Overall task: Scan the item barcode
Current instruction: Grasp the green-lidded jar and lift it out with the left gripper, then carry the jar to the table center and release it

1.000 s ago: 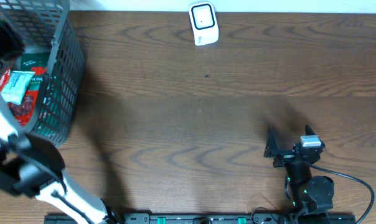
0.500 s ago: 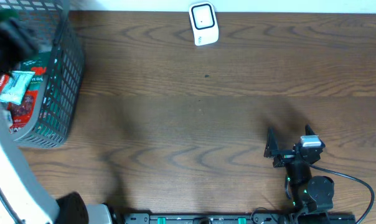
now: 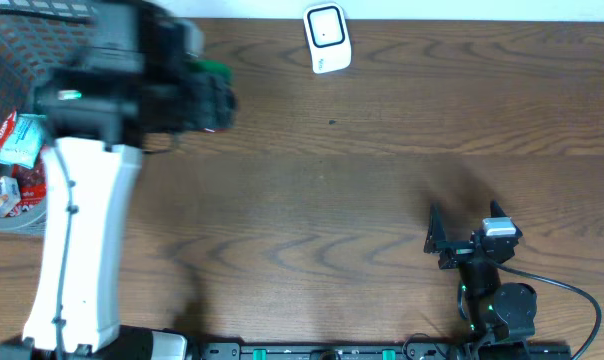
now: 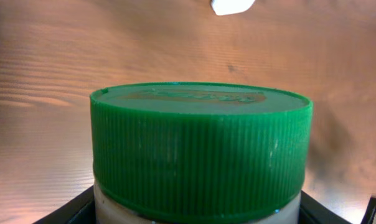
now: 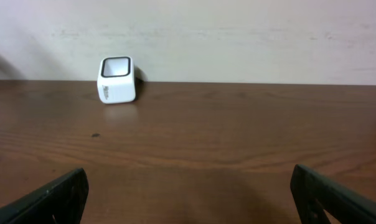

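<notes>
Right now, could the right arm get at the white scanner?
Probably, if it stretches that far: only bare table lies between the open right hand and the scanner.

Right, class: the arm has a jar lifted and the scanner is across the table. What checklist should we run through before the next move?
1. Jar gripped: ok, it sits between the left fingers, green cap up.
2. Barcode facing the scanner: cannot tell, no label shows.
3. Scanner in place: ok, upright at the table's far edge.
4. Path from jar to scanner: ok, the left wrist view shows only bare wood between them.
5. Right fingers out of the way: ok, open and parked at the near edge.
</notes>
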Controlling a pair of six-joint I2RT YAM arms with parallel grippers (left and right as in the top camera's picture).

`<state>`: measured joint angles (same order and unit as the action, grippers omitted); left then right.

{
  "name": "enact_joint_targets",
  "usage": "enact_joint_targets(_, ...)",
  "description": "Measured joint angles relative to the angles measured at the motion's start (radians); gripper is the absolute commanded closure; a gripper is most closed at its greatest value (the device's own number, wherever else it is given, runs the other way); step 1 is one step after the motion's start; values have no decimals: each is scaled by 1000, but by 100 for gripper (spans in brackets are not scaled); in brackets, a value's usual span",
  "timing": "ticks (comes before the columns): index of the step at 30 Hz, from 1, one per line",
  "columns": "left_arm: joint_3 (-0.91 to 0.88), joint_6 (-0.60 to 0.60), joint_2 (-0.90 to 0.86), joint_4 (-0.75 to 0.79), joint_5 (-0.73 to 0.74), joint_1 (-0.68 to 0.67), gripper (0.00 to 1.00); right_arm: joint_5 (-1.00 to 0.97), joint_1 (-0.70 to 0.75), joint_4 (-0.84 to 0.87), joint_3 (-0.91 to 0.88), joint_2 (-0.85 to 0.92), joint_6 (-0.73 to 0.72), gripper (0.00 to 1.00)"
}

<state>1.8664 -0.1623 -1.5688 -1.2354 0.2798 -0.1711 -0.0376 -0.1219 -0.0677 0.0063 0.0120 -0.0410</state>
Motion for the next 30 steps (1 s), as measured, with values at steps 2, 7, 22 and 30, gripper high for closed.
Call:
enact_joint_targets(2, -89, -15, -5, 59, -1, -67, 47, 0, 0, 0, 0, 0, 0, 1)
enact_joint_targets(7, -356, -83, -10, 286, -1, -230, 47, 0, 0, 1, 0, 0, 0, 1)
enact_joint_targets(22, -694, -337, -159, 666, -195, -559, 47, 0, 0, 0, 0, 0, 0, 1)
enact_joint_targets(30, -694, -412, -320, 765, -217, -584, 47, 0, 0, 0, 0, 0, 0, 1)
